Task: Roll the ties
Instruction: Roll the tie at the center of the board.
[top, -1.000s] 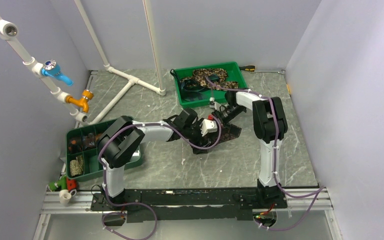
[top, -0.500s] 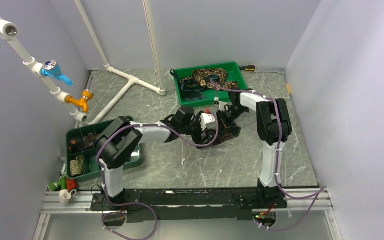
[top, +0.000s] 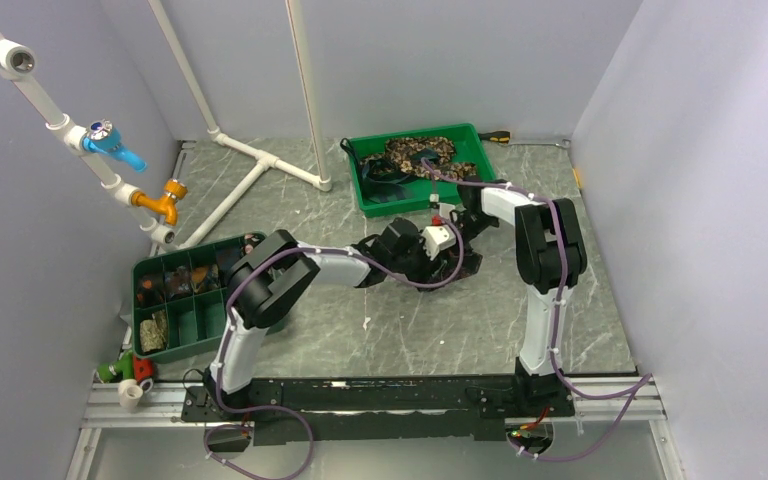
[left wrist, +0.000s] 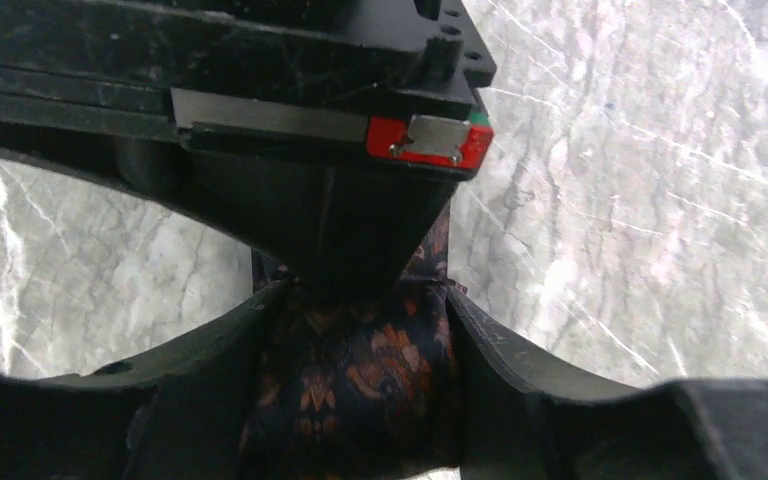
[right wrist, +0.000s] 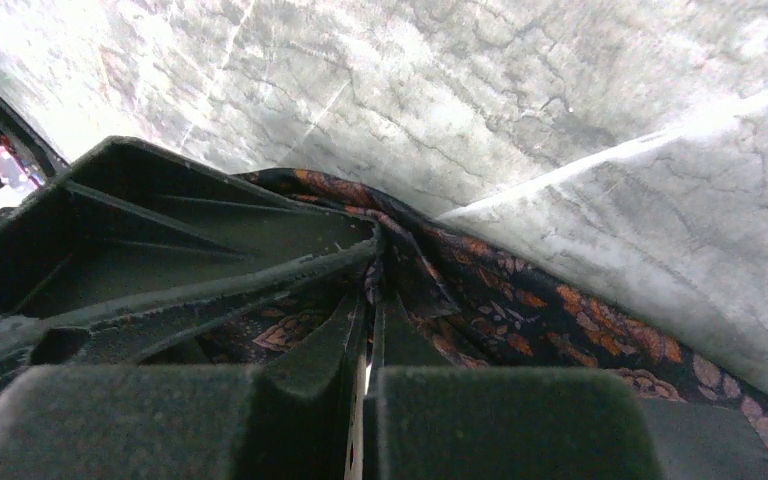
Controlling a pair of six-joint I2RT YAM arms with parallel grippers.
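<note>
Centrally on the marble tabletop (top: 410,330): one patterned tie (top: 463,262), mostly hidden from above. Left wrist view: left gripper (left wrist: 360,300) clasps the bunched tie on both sides. Right wrist view: right gripper (right wrist: 372,255) is pinched tight on puckered fabric. Cloth dark, with orange floral motifs.

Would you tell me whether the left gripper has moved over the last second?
Yes. In the top view the left gripper has shifted right and a little up the picture, nearer the far green tray.
</note>
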